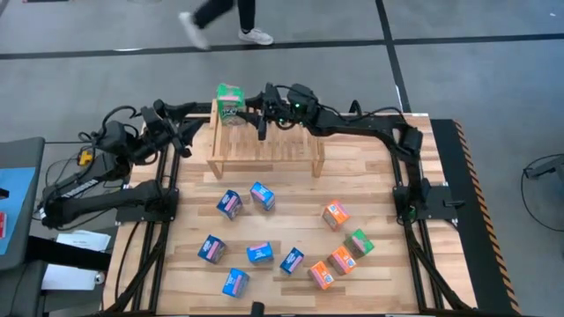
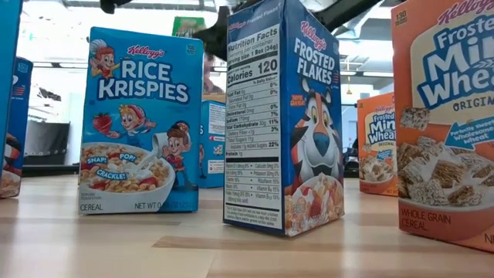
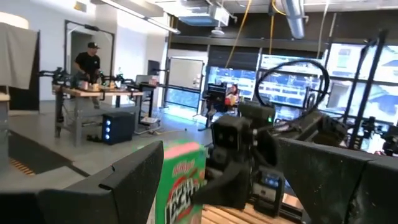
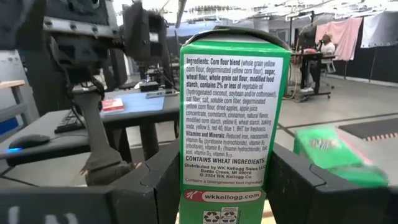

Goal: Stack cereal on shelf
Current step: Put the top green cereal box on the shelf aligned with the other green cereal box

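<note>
The shelf (image 1: pixel 264 145) is a light-wood slatted rack at the table's far middle. My right gripper (image 1: pixel 256 114) reaches over its left end from the right, shut on an upright green cereal box (image 4: pixel 233 106), (image 1: pixel 233 113). A second green box (image 4: pixel 336 155) shows blurred just beyond it. My left gripper (image 1: pixel 181 132) waits open past the shelf's left end, with nothing between its fingers (image 3: pixel 124 186). From there the green box (image 3: pixel 183 180) and the right gripper show ahead. Whether the held box's bottom touches the slats does not show. My right gripper pinches the green box between its two fingers, one on each broad face, at the box's lower part (image 4: pixel 193 186). The fingers lie level and come from the table's right. The box stands upright, its narrow ingredients panel toward the wrist.
Several blue, orange and green cereal boxes (image 1: pixel 256 198), (image 1: pixel 339 255) stand scattered on the table's near half; Rice Krispies (image 2: pixel 139 123), Frosted Flakes (image 2: pixel 285 123) and Mini-Wheats (image 2: pixel 448 116) fill the low view. A person's legs (image 1: pixel 220 22) pass beyond the far edge.
</note>
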